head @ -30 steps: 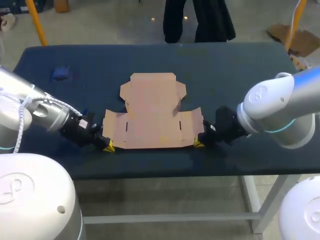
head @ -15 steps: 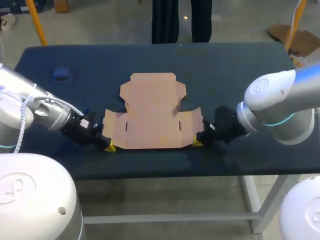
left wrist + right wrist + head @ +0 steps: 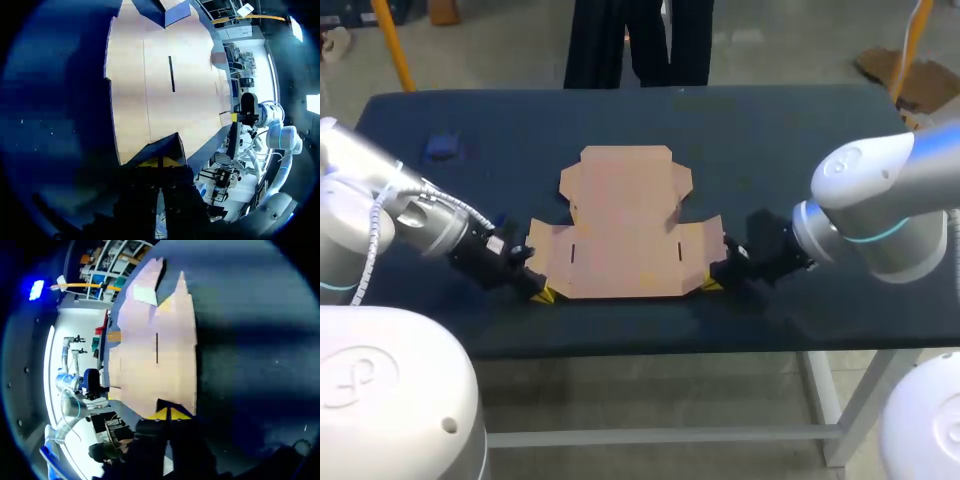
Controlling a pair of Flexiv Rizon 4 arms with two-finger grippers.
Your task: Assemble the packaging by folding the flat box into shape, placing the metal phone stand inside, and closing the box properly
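Note:
A flat brown cardboard box (image 3: 625, 225) lies unfolded on the dark blue table (image 3: 800, 150). My left gripper (image 3: 541, 293) is low at the box's front left corner, shut, its yellow tips together at the cardboard's edge (image 3: 160, 162). My right gripper (image 3: 713, 287) is at the front right corner, also shut, tips touching the edge (image 3: 168, 414). Whether either one pinches the cardboard is hidden. In the left wrist view the cardboard (image 3: 165, 85) stretches ahead of the fingers; in the right wrist view the box (image 3: 155, 355) does the same. A small blue object (image 3: 441, 148) rests at the back left.
The table's front edge (image 3: 650, 345) runs close behind both grippers. Bare tabletop surrounds the box on the far side and to the right.
Both grippers stay at the box's front corners. The left arm's wrist has shifted slightly towards the box; the box has not moved.

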